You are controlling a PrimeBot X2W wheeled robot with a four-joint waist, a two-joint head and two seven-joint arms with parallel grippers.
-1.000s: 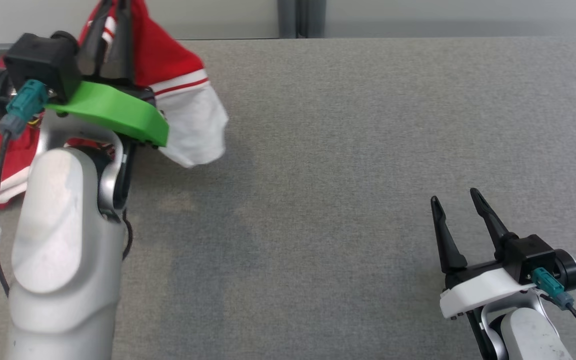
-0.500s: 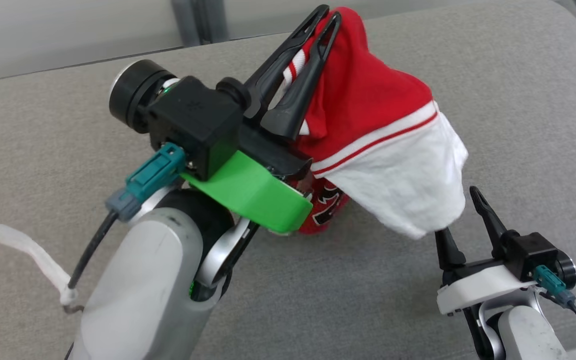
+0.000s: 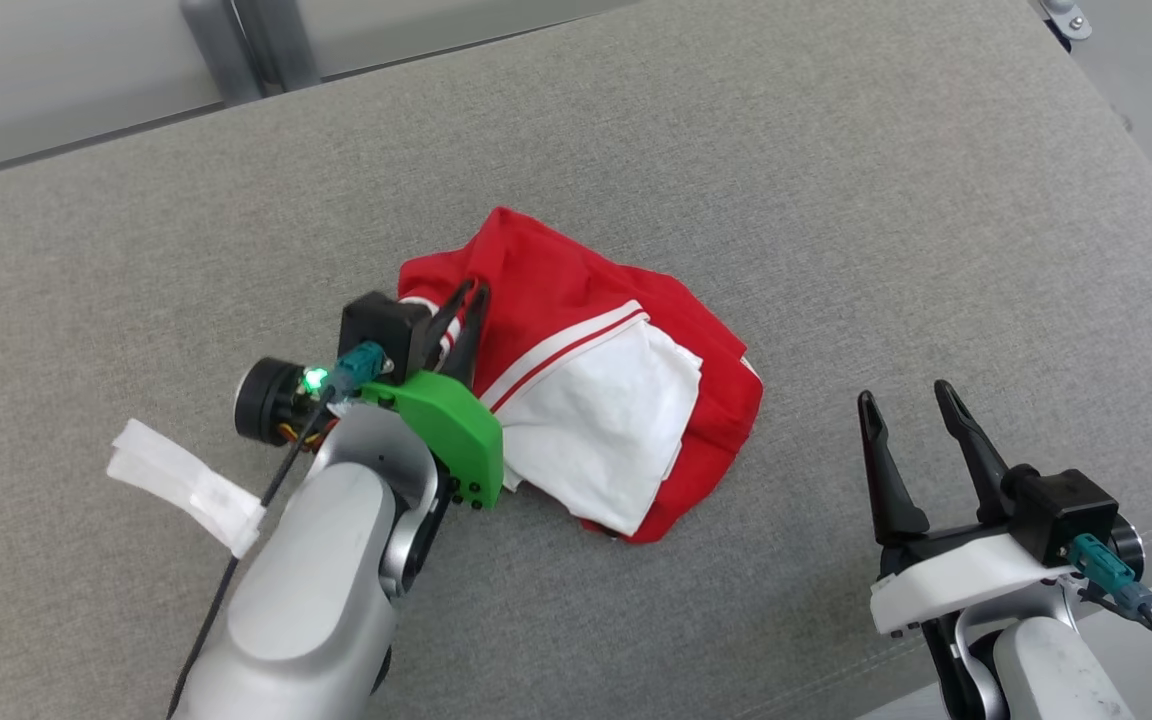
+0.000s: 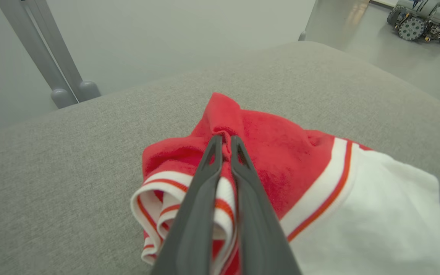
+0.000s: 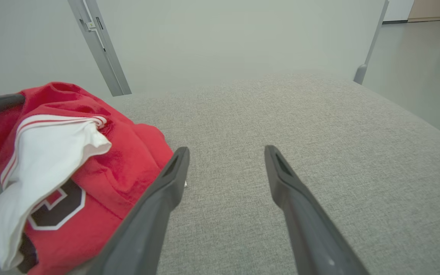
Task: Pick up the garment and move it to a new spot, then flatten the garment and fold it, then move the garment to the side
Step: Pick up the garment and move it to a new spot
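The garment point(image 3: 596, 400) is a red shirt with white sleeves and red-and-white striped trim, lying bunched in the middle of the grey cushioned surface point(image 3: 786, 200). My left gripper point(image 3: 471, 292) is shut on a fold of its red cloth near the striped collar, seen close up in the left wrist view as the left gripper point(image 4: 223, 138) pinching the garment point(image 4: 281, 160). My right gripper point(image 3: 901, 396) stands open at the lower right, apart from the cloth. In the right wrist view the garment point(image 5: 101, 160) lies left of the open right gripper point(image 5: 225, 152).
The grey surface drops off at its right edge point(image 3: 1116, 130) to the floor. Grey metal posts point(image 3: 236, 50) stand behind the far edge. A white tape tag point(image 3: 186, 485) hangs from my left arm's cable. A wheeled machine point(image 4: 422, 19) sits on the floor far off.
The head camera has swung. My left gripper, still shut on the garment, has carried it from high at the left and lowered it onto the middle of the surface. The right gripper stays open.
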